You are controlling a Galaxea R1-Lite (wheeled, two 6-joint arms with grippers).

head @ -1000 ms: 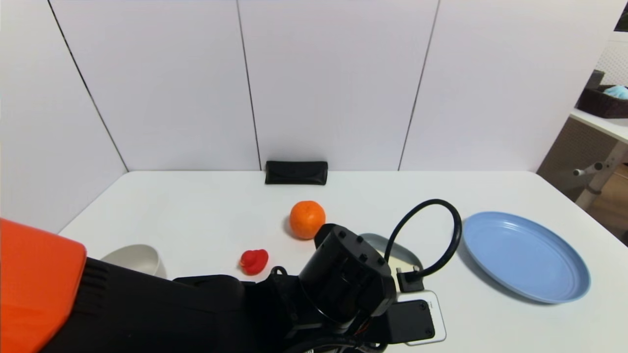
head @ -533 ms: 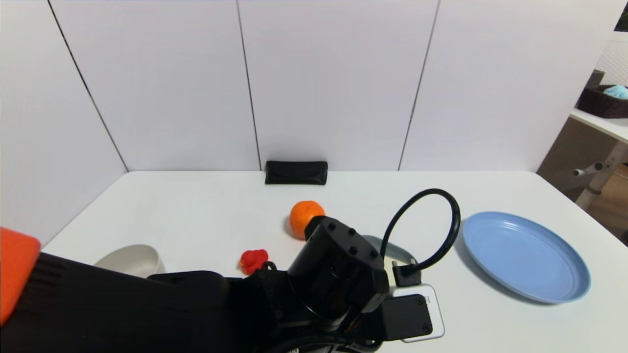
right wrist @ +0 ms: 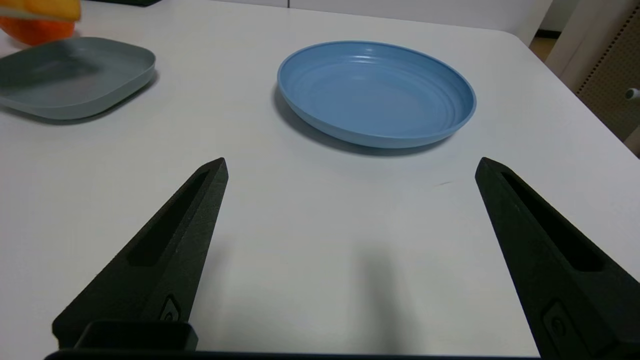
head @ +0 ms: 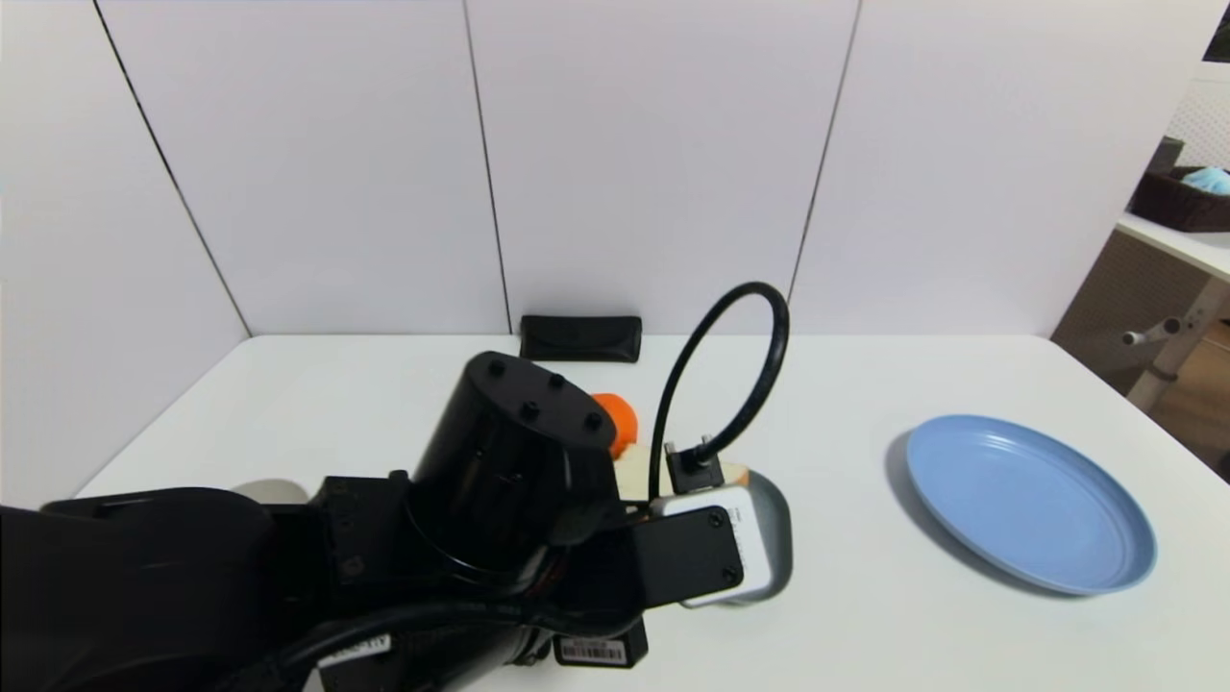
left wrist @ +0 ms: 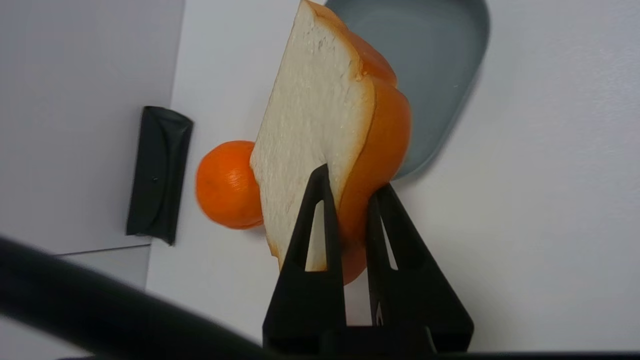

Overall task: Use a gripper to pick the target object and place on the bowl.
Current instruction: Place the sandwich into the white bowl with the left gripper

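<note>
Black fingers (left wrist: 325, 220) of the left gripper (left wrist: 350, 190) are pinching the toast (left wrist: 320, 125) by its lower edge, one finger on the pale cream face and one on the orange-brown crust. The toast is up in the air, standing on its edge and tilted a bit, above the white table (left wrist: 550, 175). Below it lies the grey-blue square dish (left wrist: 440, 60), with nothing in it. The round orange fruit (left wrist: 225, 185) sits on the table just past the toast, and a flat black pouch (left wrist: 157, 175) lies farther off at the foot of the white wall. From the head view, the big black left arm (head: 500, 481) reaches out over the middle of the table, with a black cable (head: 730, 375) looping up from its camera block (head: 730, 538). A little bit of the toast peeks out by that block, and part of the square dish shows just beside it. The bowl (head: 269, 490) is on the left side of the table, almost all hidden behind the arm, well apart from the toast. The right gripper (right wrist: 350, 165) hangs low over the bare table with its two fingers spread wide, holding nothing. The large blue round plate (right wrist: 375, 95) sits on the table ahead of it.
</note>
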